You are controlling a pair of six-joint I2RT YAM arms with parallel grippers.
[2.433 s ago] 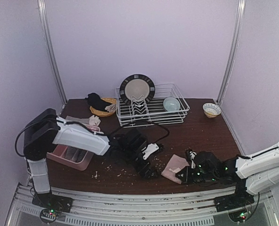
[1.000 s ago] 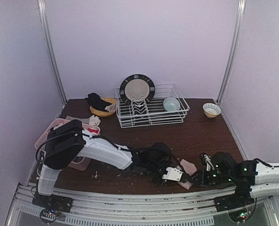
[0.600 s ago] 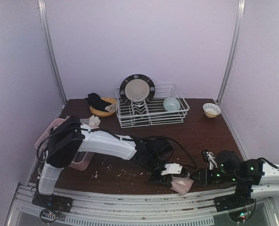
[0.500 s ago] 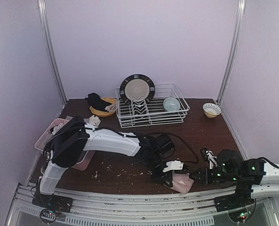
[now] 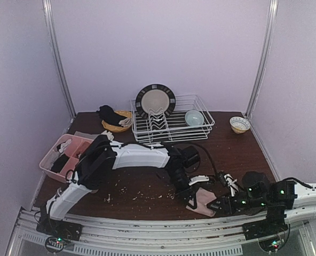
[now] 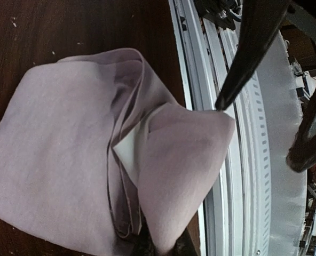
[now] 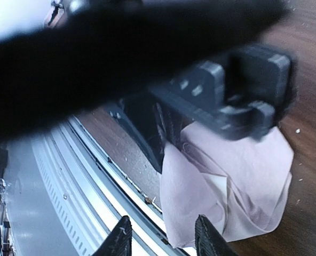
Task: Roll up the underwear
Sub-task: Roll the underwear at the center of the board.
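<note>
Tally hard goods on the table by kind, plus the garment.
Bowls: 2, pale blue bowl, small patterned bowl
Plates: 1, black-rimmed round plate
Racks: 1, white wire dish rack
Trays: 1, pink plastic tray
Baskets: 1, yellow basket
Garments: 1, pink fabric underwear
Total: 7

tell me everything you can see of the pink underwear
The underwear is pale pink, soft-looking cloth, folded into a packet with a white patch showing in the fold. It lies at the near edge of the table. The left pincer is shut on a raised flap; one finger of the open right pincer touches that flap's corner.
</note>
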